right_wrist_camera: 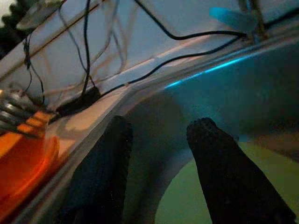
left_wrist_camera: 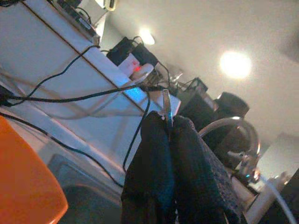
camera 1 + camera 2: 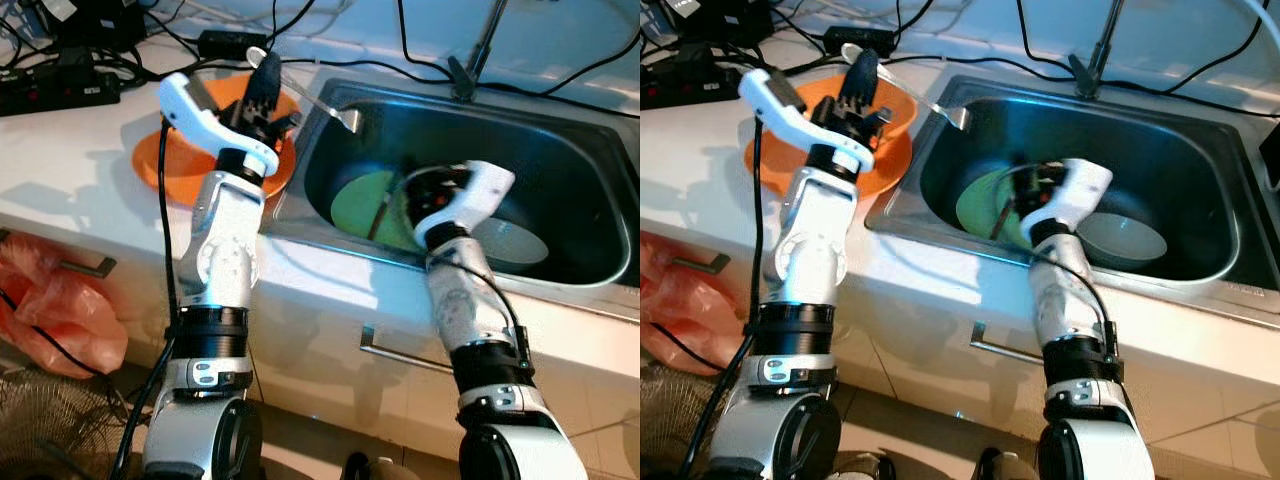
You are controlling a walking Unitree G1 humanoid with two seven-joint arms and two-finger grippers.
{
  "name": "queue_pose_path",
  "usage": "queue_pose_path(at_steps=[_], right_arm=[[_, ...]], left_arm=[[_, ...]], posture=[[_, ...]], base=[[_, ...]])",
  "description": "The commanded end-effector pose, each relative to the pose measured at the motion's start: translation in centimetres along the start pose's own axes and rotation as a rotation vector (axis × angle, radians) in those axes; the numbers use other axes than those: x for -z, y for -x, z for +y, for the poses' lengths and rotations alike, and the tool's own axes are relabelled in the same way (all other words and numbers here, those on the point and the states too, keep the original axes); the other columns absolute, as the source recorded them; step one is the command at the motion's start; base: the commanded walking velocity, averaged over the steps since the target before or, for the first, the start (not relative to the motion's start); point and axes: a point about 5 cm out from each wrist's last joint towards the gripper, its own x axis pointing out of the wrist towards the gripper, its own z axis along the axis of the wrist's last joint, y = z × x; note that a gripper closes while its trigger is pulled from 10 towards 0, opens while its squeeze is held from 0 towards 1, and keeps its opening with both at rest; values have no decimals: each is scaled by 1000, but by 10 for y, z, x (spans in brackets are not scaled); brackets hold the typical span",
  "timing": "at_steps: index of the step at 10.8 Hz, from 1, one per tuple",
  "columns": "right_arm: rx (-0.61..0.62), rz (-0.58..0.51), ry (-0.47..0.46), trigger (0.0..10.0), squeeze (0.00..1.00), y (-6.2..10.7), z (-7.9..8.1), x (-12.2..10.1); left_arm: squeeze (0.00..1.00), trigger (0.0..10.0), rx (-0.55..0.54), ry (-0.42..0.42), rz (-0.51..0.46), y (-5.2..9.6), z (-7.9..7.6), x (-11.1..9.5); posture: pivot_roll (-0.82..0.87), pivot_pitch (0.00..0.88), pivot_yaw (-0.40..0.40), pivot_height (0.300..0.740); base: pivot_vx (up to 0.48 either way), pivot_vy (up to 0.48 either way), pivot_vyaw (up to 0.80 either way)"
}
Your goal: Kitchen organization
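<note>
Over the orange bowl [image 3: 170, 160] on the tabletop [image 3: 70, 140], the left gripper [image 3: 266, 75] pinches a metal fork [image 3: 320, 102], ready to drop it; the right gripper [image 1: 159, 154], fingers parted, moves above the sink's [image 3: 560, 120] green plate [image 3: 360, 200].

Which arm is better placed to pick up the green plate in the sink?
Right. The right gripper is open inside the sink, just above the green plate. The left gripper is over the orange bowl.
</note>
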Motion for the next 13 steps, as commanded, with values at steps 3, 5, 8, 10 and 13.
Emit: queue_pose_path(at_steps=[3,5,8,10,13], right_arm=[[-25,4,-397,10000,0,-5,13,-6],[-96,8,-600,10000,0,-5,26,-10],[-165,-11,-709,10000,0,-5,38,-25],[-209,-7,-748,10000,0,-4,43,-29],[-225,19,-772,10000,0,-2,48,-29]], left_arm=[[0,10000,17,119,-9,-1,-4,0],[0,10000,30,193,23,-1,-13,12],[0,10000,53,239,63,0,-25,25],[0,10000,64,255,74,0,-27,26],[0,10000,79,376,2,-2,-31,19]], posture=[[30,100,-37,740],[29,101,-36,740],[24,104,-33,740],[24,104,-31,740],[27,103,-32,740]], base=[[0,0,0],[0,0,0],[0,0,0],[0,0,0],[0,0,0]])
